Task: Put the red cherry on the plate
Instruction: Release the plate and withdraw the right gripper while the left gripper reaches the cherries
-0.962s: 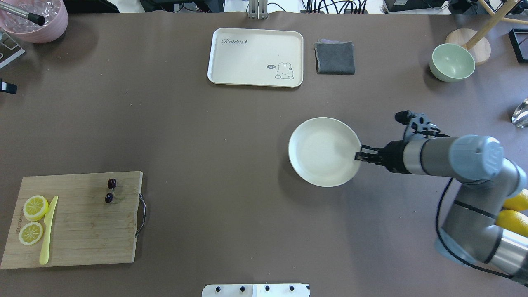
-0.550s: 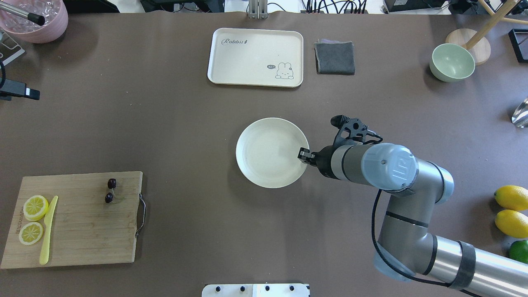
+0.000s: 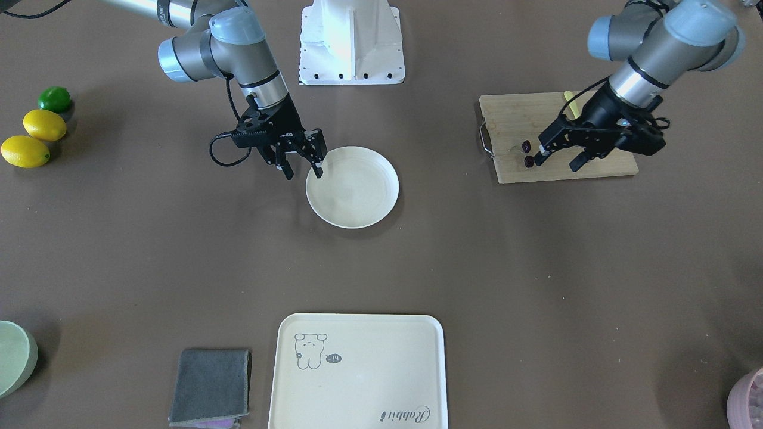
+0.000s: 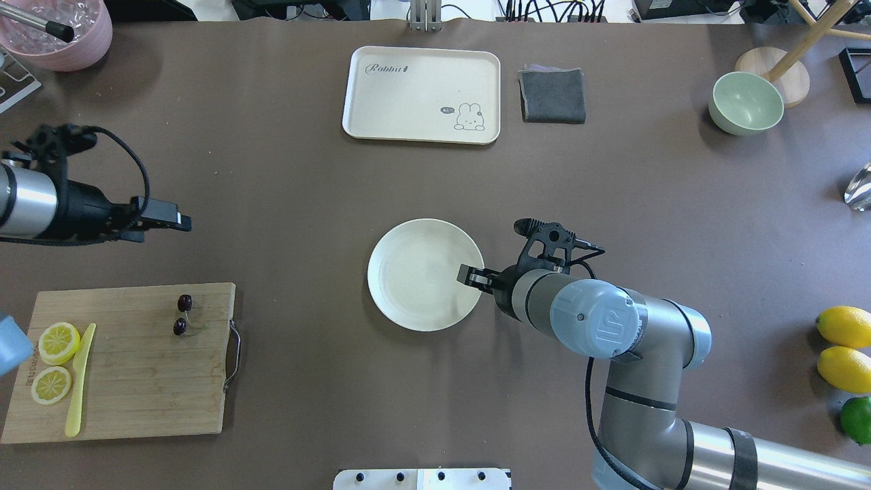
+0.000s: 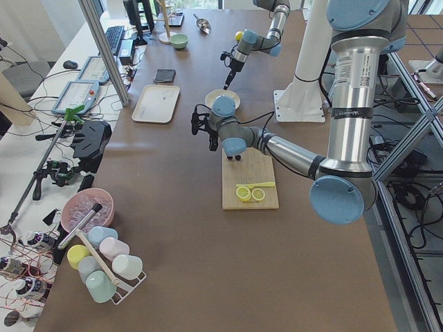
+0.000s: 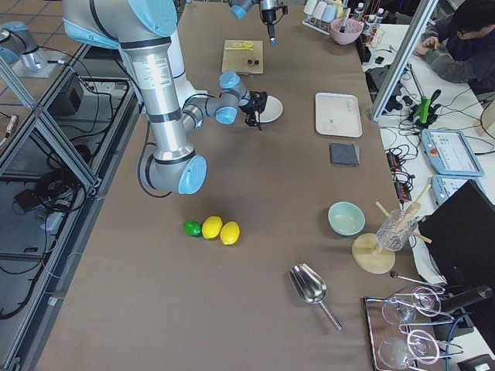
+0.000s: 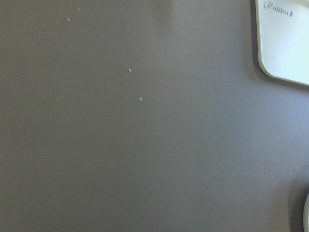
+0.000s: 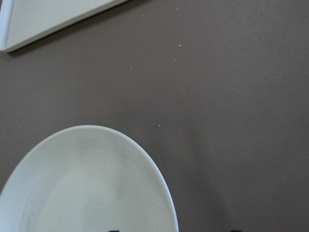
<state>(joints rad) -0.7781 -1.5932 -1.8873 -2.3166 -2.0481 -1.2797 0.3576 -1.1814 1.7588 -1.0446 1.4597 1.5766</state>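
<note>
The red cherry (image 4: 179, 327), a dark maroon pair on a green forked stem, lies on the rectangular wooden cutting board (image 4: 136, 381) at the near left of the brown table (image 4: 306, 170), close to the board's far right corner. The round cream-white plate (image 4: 408, 272) sits mid-table, well apart from the cherry. The right gripper (image 3: 304, 174) straddles the plate's right rim, jaws spread. The left gripper (image 3: 555, 164) hovers, jaws spread, holding nothing.

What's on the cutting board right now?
On the cutting board: the red cherry, two lemon slices and a yellow knife. In the overhead view a blue arm joint hides a bit of its left edge.
</note>
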